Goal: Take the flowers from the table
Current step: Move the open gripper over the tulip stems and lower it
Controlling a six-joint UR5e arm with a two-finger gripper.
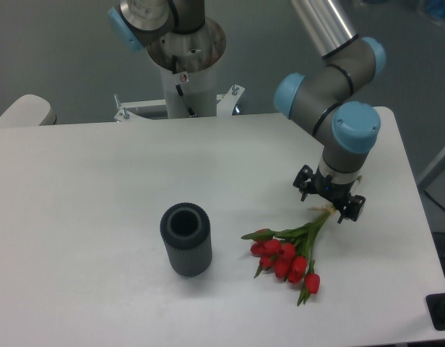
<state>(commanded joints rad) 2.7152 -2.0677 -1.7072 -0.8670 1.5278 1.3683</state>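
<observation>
Nearest the camera runs the front edge of the worktop (78, 289), a large white surface with rounded corners that carries everything in view. Next in size, the arm (331, 65) descends from the upper right, its grey links and blue joint caps ending above the right half of the worktop. A dark grey ribbed vase (186, 238) stands upright left of centre, well apart from the arm and not part of the task. To its right the flowers (287, 256) lie flat on the worktop: red tulip heads point toward the front edge, green stems run up and to the right. The gripper (329, 196) sits at the upper end of those stems, low over the worktop, with its jaws straddling or just beside the stem ends. The jaws are open, not yet closed on the stems. Judged status: the approach to the grasp point is still under way; the bunch rests fully on the worktop, so the lift is not yet done. Remaining steps are to finish the approach, close the jaws on the stems and raise the bunch.
</observation>
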